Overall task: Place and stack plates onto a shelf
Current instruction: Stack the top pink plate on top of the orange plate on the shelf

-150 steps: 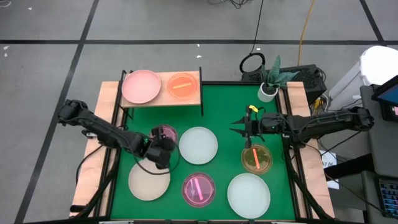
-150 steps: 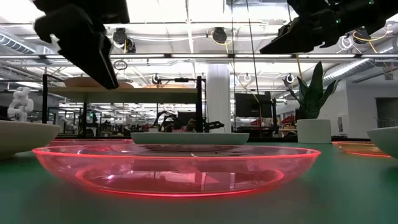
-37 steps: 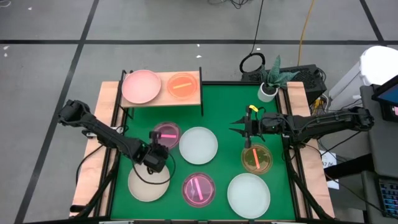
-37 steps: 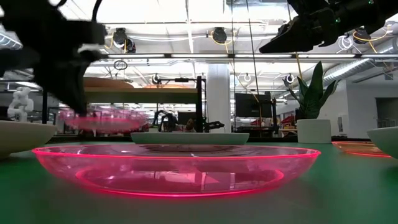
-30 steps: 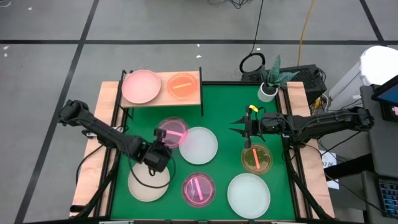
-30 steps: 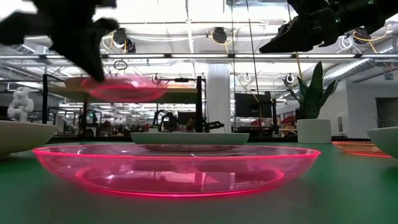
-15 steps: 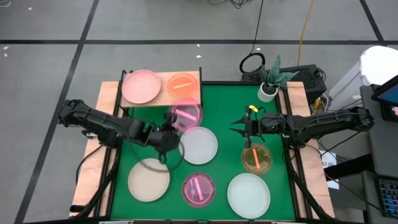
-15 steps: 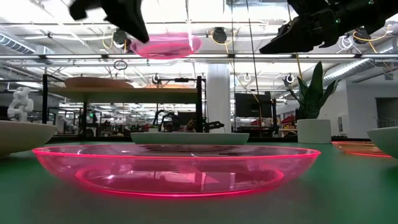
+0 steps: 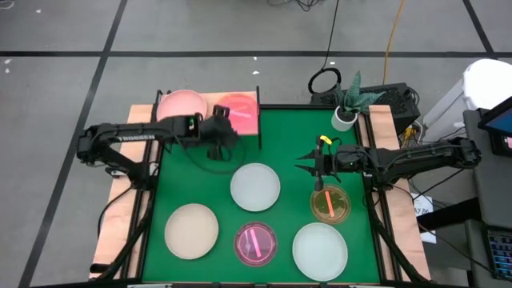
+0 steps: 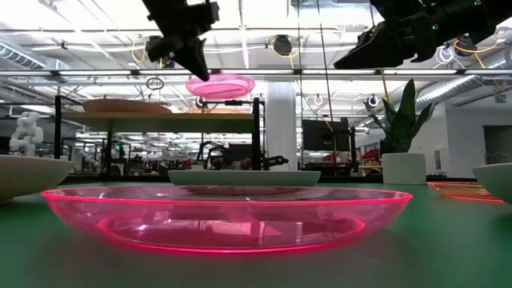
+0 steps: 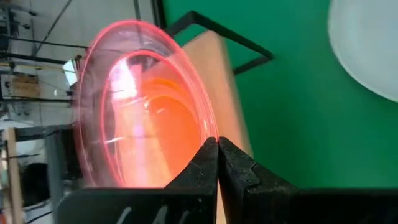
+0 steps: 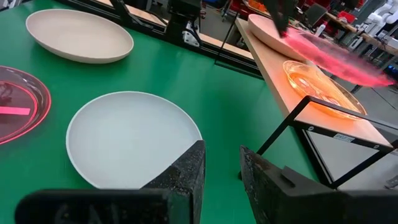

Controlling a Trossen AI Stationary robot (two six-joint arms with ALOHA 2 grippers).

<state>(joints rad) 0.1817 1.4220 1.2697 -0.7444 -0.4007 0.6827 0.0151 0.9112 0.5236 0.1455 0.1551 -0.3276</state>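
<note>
1. The high view is looking straight down from well above, taking in the whole tabletop and the shelf.
2. The low view is sitting at tabletop height, facing level across into the room, very near a magenta plate.
3. The left wrist view is looking past closed jaws, close to the shelf.
4. The right wrist view is facing across the tabletop toward the shelf, sharing it with the others.

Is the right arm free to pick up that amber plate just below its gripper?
Probably yes. The right gripper hangs empty beside the amber plate, which lies bare on the green table, nothing stacked on it. The left gripper is away at the shelf.
</note>
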